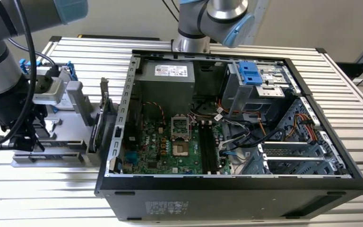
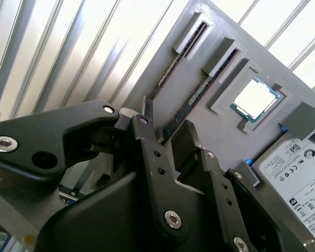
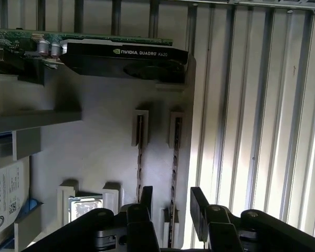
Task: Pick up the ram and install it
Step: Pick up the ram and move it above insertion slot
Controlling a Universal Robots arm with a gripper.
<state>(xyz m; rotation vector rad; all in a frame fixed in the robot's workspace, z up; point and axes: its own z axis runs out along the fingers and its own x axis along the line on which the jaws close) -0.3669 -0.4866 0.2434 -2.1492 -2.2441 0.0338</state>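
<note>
Black fingers (image 3: 146, 198) parted either side of the ram (image 3: 174, 152)
Open gripper (image 3: 172, 202) holds nothing; ram stands on edge in the slot nearest the tray's (image 3: 94, 147) edge. Best to centre over it, stay square, pinch mid-length. Card (image 3: 126, 58) lies at the tray's far end.

The desk (image 1: 349, 75) is ribbed, silvery matt metal. The computer case (image 1: 232, 194) has a black matt shell and bare grey sheet metal inside. The holder tray (image 3: 94, 147) looks like matt grey plastic. The fingers (image 2: 149, 152) are matt black with shiny screw heads. The ram (image 3: 174, 152) is a dull dark board; the processor (image 2: 254, 100) lid gleams.
</note>
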